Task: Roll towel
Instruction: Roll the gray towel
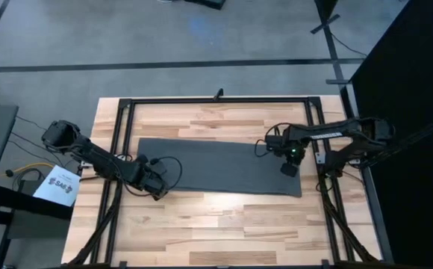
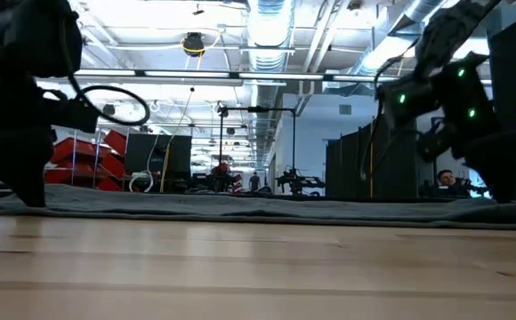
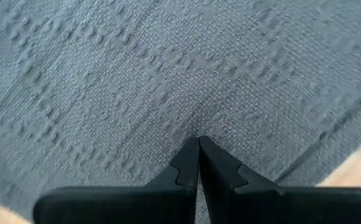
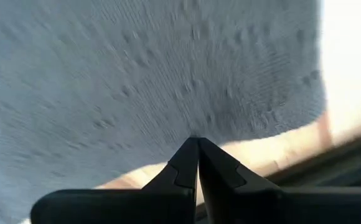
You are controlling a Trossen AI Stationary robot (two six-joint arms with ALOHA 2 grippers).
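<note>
The towel (image 1: 216, 166) lies flat and fully unrolled across the middle of the counter (image 1: 224, 224) in the high view, its long axis running from left to right of the frame; no roll has been started. The left end effector (image 1: 157, 188) sits at the lower-left corner of the cloth, and the left wrist view shows its fingers (image 3: 187, 168) clenched tip to tip above the weave with no fabric visibly caught between them. The right end effector (image 1: 290, 169) sits over the right end of the cloth near the middle of its right edge; the right wrist view likewise shows its fingers (image 4: 187, 165) pressed together, with the cloth edge and bare wood just beyond. In the low view the towel appears as a thin dark band on the wood. Handling judgement: the cloth looks soft, light and limp, with a textured weave that should resist slipping but will sag and bunch if lifted at a single point. Best hold is probably one short edge, pinched at both corners so the roll starts straight.
</note>
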